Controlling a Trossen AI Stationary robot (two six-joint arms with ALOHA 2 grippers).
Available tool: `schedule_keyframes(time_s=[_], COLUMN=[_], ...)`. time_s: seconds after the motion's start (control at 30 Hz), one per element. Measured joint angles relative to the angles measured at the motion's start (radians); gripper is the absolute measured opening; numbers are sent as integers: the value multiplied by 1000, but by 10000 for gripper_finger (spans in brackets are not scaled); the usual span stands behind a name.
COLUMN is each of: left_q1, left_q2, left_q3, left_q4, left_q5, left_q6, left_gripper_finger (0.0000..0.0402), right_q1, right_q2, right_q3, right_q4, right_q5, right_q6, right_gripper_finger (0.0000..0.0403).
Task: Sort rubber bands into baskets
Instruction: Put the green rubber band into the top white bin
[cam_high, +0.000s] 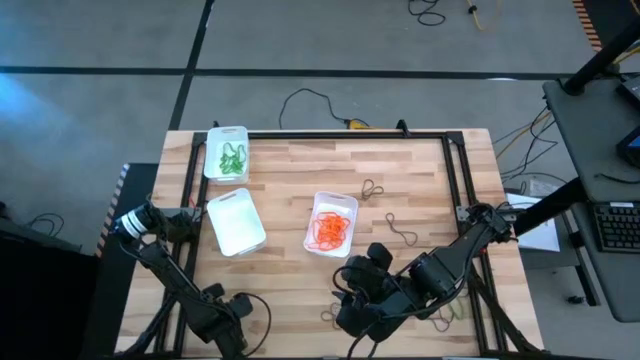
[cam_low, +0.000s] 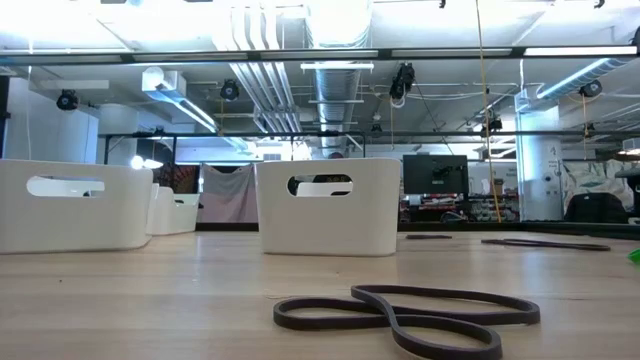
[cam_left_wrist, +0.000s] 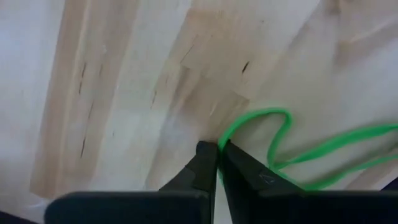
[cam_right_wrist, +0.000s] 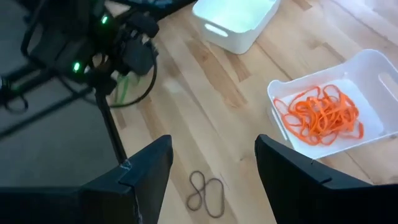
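Left gripper (cam_left_wrist: 216, 151) – near front edge of bench (cam_high: 300, 165), left side; fingers pinched together on green rubber band (cam_left_wrist: 283, 140) lying on wood.
Right gripper (cam_right_wrist: 211, 158) – above front edge, fingers half open, nothing held.
Three baskets: green bands basket (cam_high: 227, 153) at back-left corner; empty basket (cam_high: 236, 221) left of centre; orange bands basket (cam_high: 331, 224) near centre.
Dark bands (cam_high: 402, 233) loose, right half.

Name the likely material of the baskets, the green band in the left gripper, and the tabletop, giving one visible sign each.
Baskets: probably plastic; white, smooth, moulded rounded corners.
Green band: seemingly rubber; a thin, limp loop, pinched by the left gripper.
Tabletop: wood; pale jointed strips with grain.
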Motion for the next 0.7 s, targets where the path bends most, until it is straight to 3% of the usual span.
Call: schedule_keyframes(time_s=[0.1,0.43,0.7], left_q1=[21,154,381], left_q2=[-20,-184,-360], left_q3=[9,122,209], left_q4=[-15,-250,-449], left_q5=[2,-138,-247], left_q6=[-7,-81,-32], left_gripper_finger=[2,0,0], right_q1=[12,78,131], right_q2=[0,-2,-14], right_q3=[10,14,14], right_q4=[0,-30,-133], right_q5=[-10,-8,-9], right_q6=[-99,-358,-361], right_gripper_finger=[221,221,221])
